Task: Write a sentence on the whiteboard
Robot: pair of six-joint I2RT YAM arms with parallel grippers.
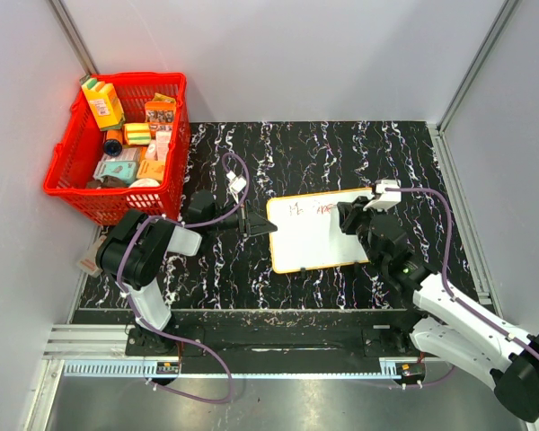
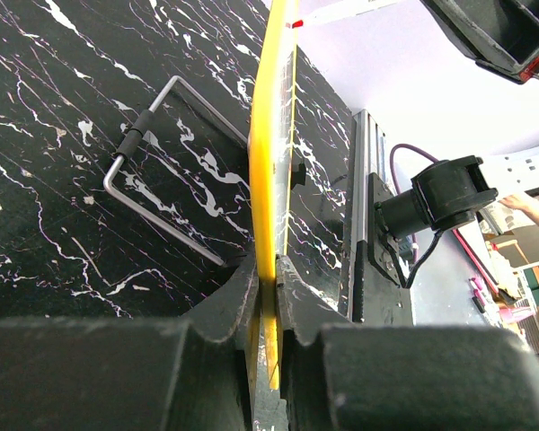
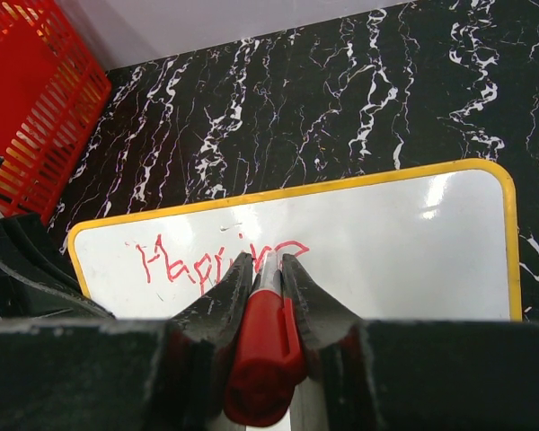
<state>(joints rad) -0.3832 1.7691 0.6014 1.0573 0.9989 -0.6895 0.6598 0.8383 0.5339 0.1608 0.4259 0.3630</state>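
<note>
The whiteboard (image 1: 316,235), white with an orange-yellow rim, is propped up at a slant on the black marbled table; it also shows in the right wrist view (image 3: 413,251) and edge-on in the left wrist view (image 2: 271,135). My left gripper (image 1: 256,224) (image 2: 271,283) is shut on the board's left edge. My right gripper (image 1: 352,218) (image 3: 268,269) is shut on a red marker (image 3: 262,359), its tip on the board. The sentence (image 3: 207,260) is red script in one partial line, reading like "Happine"; it also shows faintly in the top view (image 1: 313,209).
A red basket (image 1: 72,184) full of small packages stands at the back left. A bent metal wire stand (image 2: 162,171) on the table props up the board. Grey walls enclose the table; a rail runs along the near edge (image 1: 251,337).
</note>
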